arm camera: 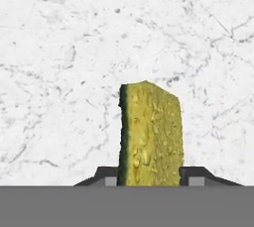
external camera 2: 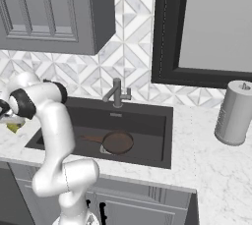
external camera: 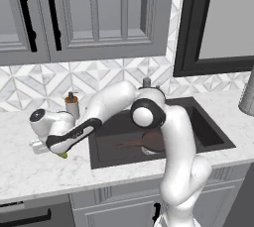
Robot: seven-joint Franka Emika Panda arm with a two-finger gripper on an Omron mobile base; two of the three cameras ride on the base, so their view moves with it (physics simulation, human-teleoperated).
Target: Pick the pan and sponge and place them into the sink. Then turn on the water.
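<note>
the room around me is grey panelled cabinets point(external camera: 84, 13) over a backsplash point(external camera: 59, 80) of white-and-grey diamond tiles, with a dark-framed window point(external camera 2: 211, 27) to the right. below runs a white marble counter point(external camera: 34, 171), veined in faint grey, smooth and flat. set into it is the sink point(external camera 2: 147, 121), a large rectangular charcoal basin with a grey metal faucet point(external camera 2: 117, 93) at its back edge. in the basin lies the pan point(external camera 2: 117, 142), round, shallow and dark brown, its slim handle running towards the left end of the sink in the right base view. on the counter right of the sink stands an upright paper towel roll point(external camera 2: 235, 113), and left of it a small soap dispenser point(external camera: 72, 104) by the wall.

my arm reaches left over the counter beside the sink. my pincer point(arm camera: 149, 176) sits on the sponge point(arm camera: 151, 134), a finger against each long side, though i cannot tell whether the grip is firm. the sponge is a small rectangle, pitted yellow with a dark green edge on one side, its long axis running straight away from my hand over the marble.
</note>
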